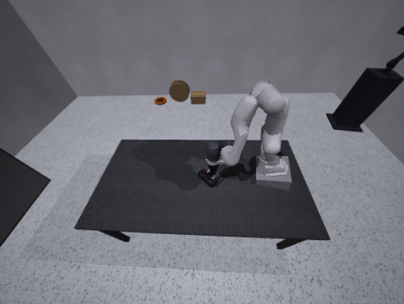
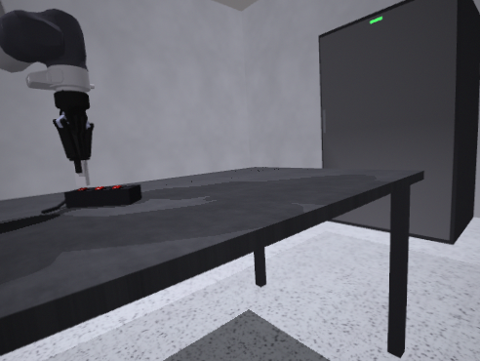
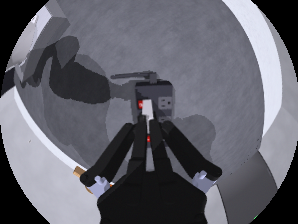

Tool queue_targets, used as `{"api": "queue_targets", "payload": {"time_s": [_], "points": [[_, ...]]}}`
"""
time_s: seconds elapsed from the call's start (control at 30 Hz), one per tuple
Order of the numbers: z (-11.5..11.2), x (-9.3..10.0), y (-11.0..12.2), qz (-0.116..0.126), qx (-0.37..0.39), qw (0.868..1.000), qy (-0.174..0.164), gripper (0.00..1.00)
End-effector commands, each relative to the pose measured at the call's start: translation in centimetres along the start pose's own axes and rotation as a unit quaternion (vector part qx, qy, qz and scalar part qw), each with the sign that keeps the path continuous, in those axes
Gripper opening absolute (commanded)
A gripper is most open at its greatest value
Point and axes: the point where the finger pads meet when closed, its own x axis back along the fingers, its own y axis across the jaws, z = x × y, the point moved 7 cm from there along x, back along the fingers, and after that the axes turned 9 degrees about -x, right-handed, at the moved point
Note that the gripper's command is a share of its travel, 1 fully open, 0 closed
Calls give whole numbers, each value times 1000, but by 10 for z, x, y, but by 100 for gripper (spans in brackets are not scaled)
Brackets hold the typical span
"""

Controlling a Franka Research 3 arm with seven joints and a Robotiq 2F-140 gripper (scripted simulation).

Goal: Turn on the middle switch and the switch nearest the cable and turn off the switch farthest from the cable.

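One black rectangular power strip (image 2: 103,194) lies flat on the dark matte surface (image 2: 273,200), in the half nearer the far edge and near the middle in the top view, a clear gap to the left of the white arm's pale grey base block (image 1: 287,181). Three red rocker switches (image 2: 99,187) sit in a row along its top, and a single black cable (image 2: 53,208) leaves its left end in the exterior view. The one black pincer (image 2: 83,170) points straight down above the cable-end switch, clenched on a thin white stick that points down; the exterior view shows the tip just above the strip, though contact cannot be judged. Nothing else stands on the surface near the strip. On the speckled floor beyond the far edge lie one tan round disc (image 1: 179,90), one small brown box (image 1: 198,97) and one orange ring (image 1: 157,101), visible from the top. A tall dark cabinet (image 2: 390,122) with a green light shows in the exterior view, past the surface's right corner. The wrist view alone looks down the closed fingers onto the strip's end.
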Motion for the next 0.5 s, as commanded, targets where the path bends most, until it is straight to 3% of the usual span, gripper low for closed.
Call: {"api": "queue_targets", "payload": {"time_s": [0.0,0.47], "points": [[0,0,1,-1,0,1000,-1,0],[0,-2,1,-1,0,1000,-1,0]]}}
